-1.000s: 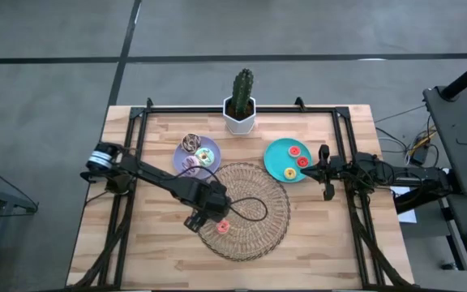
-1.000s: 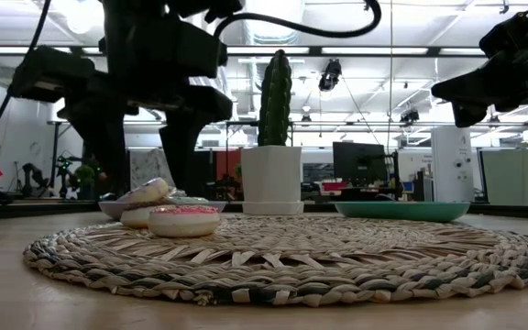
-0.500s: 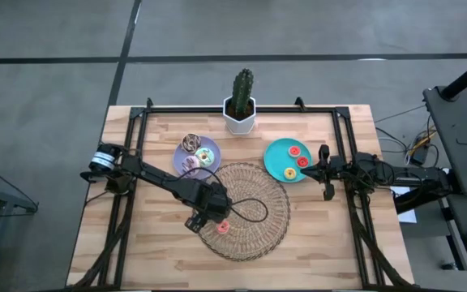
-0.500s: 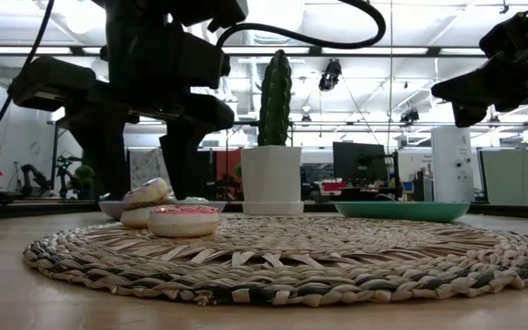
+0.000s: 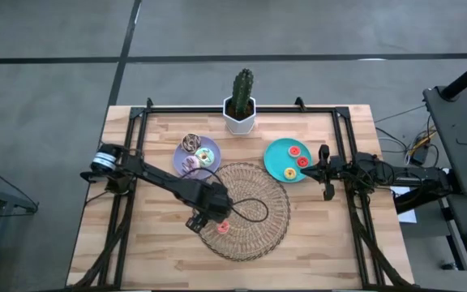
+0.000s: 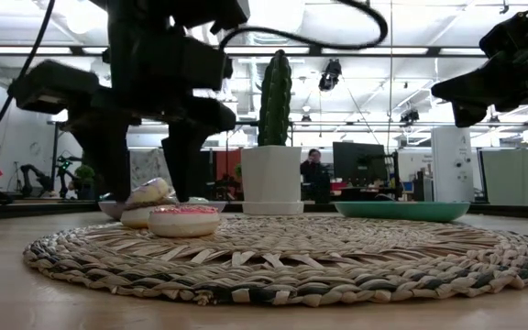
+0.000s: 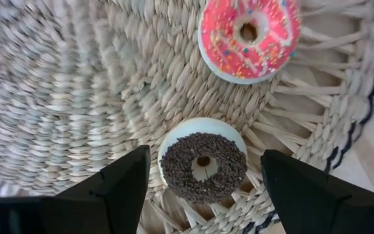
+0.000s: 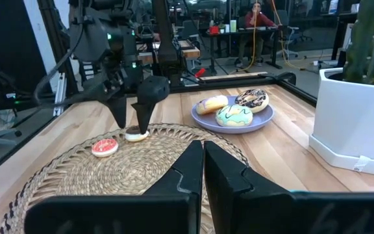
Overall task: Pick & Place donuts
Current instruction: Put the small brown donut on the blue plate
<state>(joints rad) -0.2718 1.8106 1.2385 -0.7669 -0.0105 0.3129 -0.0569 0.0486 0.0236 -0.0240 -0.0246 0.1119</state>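
Since the earlier frame the left gripper is sinking slightly lower, jaws spread around the dark brown donut on the woven mat, just beside the pink donut. Closing off-centre would risk squirting the ring away. The right gripper, jaws pressed together, is waiting by the teal plate.

Wicker mat: right half bare, open from above. Obstacles: left gripper straddling chocolate donut; pink donut adjacent.
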